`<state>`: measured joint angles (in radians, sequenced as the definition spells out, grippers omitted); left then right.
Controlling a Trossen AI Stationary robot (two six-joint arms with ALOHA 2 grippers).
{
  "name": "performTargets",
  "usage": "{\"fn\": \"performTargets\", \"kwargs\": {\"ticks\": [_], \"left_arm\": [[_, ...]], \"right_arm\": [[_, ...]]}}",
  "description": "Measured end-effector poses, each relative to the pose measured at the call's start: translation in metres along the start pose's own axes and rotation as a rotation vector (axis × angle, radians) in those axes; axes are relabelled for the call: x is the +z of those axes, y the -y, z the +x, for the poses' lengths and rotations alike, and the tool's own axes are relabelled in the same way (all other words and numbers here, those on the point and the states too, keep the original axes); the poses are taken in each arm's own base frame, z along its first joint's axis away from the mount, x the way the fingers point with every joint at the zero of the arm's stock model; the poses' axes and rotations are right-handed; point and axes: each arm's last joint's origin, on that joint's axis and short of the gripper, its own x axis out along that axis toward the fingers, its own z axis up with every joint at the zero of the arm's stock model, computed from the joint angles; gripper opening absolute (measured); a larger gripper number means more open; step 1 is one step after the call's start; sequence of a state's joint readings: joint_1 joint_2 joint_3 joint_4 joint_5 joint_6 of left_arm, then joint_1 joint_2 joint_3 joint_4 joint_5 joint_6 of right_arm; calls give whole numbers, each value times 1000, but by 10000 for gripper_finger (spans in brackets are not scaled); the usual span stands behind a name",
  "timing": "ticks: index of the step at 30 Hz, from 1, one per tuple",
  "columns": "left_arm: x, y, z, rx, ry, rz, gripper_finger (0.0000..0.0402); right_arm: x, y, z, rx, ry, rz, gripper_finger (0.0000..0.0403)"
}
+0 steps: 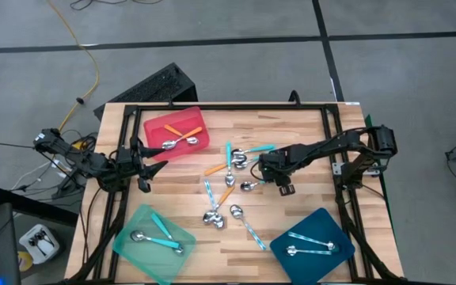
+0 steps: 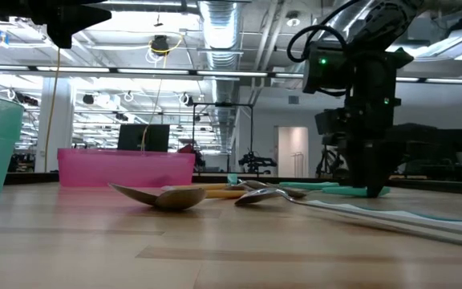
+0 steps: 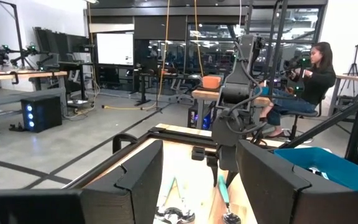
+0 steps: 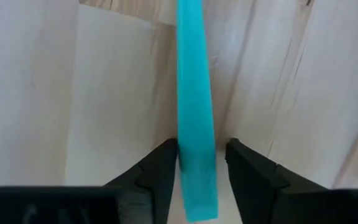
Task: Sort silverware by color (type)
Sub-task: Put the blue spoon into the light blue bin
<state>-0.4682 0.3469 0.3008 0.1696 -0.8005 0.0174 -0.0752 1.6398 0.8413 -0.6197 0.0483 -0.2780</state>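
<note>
the right gripper (image 4: pixel 196 163) is down at the worktop (image 1: pixel 307 142) in the middle of the scattered spoons, its fingers (image 4: pixel 160 168) straddling the end of a turquoise handle (image 4: pixel 194 99). one finger touches the handle's edge, the other stands just off it, so the gripper is partly closed and not yet clamped. the handle's long axis runs straight away from the gripper, crosswise to the fingers, which suits a pinch across its width; this arm is far nearer than the left. the left gripper (image 1: pixel 150 162) waits open beside the red tray (image 1: pixel 153 127), holding nothing. counted from above: the red tray holds two orange spoons (image 1: pixel 182 136), the mint tray (image 1: pixel 129 245) two turquoise spoons (image 1: pixel 161 231), the blue tray (image 1: pixel 291 237) two pale patterned spoons (image 1: pixel 311 245). about seven loose spoons (image 1: pixel 228 190) lie mid-worktop, overlapping, so that count is rough: roughly two orange, four turquoise, the rest pale.
</note>
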Motion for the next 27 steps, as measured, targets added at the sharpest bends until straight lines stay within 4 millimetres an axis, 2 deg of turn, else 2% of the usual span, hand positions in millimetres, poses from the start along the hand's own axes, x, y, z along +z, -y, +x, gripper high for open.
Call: {"fn": "performTargets", "kwargs": {"ticks": [8, 20, 27], "left_arm": [[0, 0, 0, 0, 0, -1, 190], [0, 0, 0, 0, 0, -5, 190], [0, 0, 0, -2, 1, -7, 190]], "right_arm": [[0, -1, 0, 0, -3, 47, 99], [1, -5, -2, -11, 10, 131, 105], [18, -6, -15, -22, 77, 121, 104]]}}
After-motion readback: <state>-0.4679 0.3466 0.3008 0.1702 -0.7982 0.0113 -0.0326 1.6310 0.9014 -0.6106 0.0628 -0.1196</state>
